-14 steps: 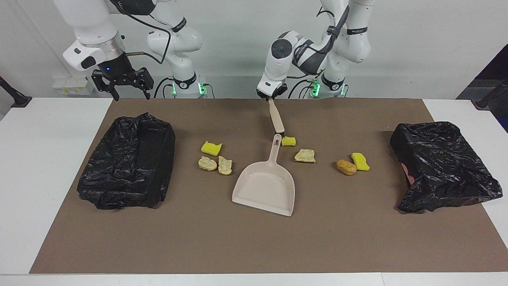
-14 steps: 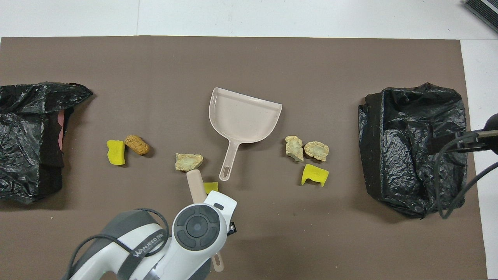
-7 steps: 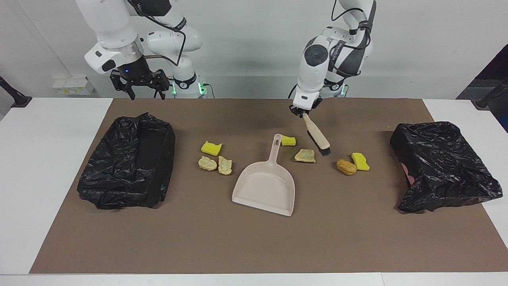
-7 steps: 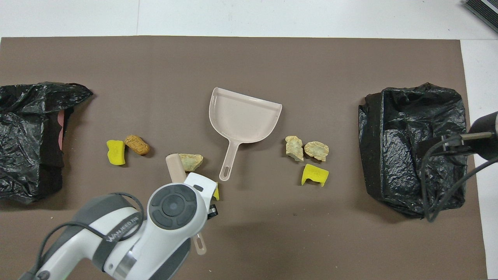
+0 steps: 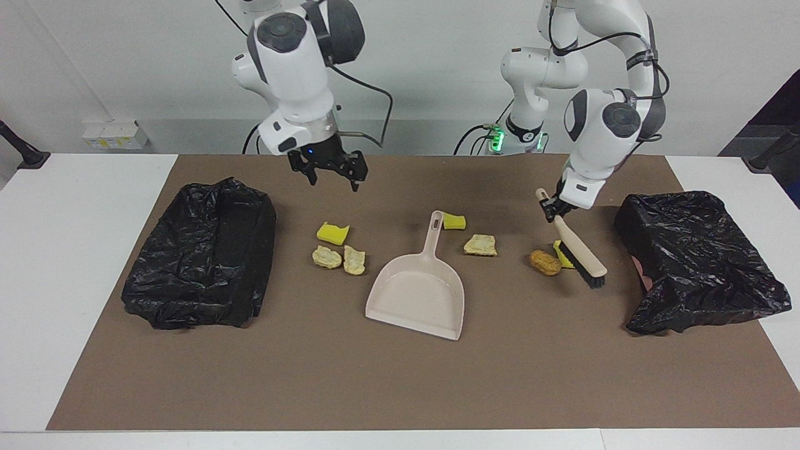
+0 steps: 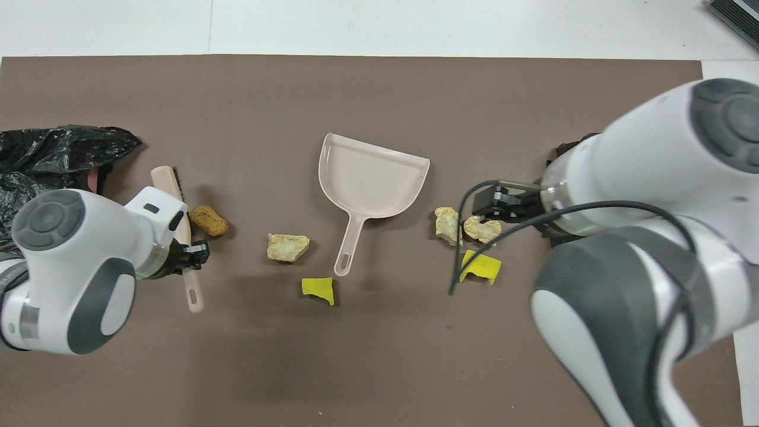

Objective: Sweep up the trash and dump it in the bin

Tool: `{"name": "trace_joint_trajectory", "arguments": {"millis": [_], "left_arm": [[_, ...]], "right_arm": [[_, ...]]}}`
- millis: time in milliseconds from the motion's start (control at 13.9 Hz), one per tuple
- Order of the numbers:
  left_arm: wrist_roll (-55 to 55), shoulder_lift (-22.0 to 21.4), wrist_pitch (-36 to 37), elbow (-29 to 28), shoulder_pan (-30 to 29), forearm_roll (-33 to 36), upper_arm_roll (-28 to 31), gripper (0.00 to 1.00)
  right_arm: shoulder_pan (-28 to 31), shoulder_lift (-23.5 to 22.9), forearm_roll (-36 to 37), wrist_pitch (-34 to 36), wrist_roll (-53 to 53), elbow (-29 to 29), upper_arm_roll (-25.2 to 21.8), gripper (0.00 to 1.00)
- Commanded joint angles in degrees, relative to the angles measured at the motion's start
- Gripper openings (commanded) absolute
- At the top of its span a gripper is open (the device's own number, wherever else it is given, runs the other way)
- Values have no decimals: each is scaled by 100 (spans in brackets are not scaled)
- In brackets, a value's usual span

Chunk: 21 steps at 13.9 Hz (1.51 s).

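My left gripper clenches the brush, its bristles down beside the trash near the left arm's bin. My right gripper hangs released above the bench.

A robot lab — two arms at a bare white-walled table.
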<state>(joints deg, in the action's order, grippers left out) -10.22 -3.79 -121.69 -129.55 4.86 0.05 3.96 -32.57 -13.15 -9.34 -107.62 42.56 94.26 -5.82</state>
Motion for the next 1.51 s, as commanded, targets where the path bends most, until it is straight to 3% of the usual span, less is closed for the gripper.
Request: {"name": "trace_joint_trajectory", "arguments": {"millis": [0,144,287,934,1006,1150,1222,1365,1437], "left_arm": [[1044,141,-250,-113,-598,92,-88,0],[1854,237,-285,-140,-907,92,-88,0],[2120,308,-294,-245,-908,92,-88,0],[1894,221,-22,-439,259,83,-115,0],[1762,212,22,-439,383,83,-115,0],[1490,177,57,-465,664,83,-115,0],[1340,159,66,-500,813,74,-123,0],[1199,115,127,-518,1068,74,-124,0],[1198,97,223,-518,1130,66,-124,0]], "right_arm": [[-511,-818,-331,-573,741,-295,-33,100],[-907,-1197,-471,-1196,1051,-295,-33,100],[-935,-1260,-543,-1244,1052,-295,-33,100],[-970,-1374,-604,-1577,753,-49,-16,100],[-970,-1375,-596,-1560,745,-40,-16,96],[-962,-1331,-604,-1586,736,109,-16,69],[-970,-1287,-604,-1560,736,197,-16,50],[-970,-1269,-604,-1464,771,224,-7,0],[-979,-1269,-587,-1341,762,181,-7,0]]}}
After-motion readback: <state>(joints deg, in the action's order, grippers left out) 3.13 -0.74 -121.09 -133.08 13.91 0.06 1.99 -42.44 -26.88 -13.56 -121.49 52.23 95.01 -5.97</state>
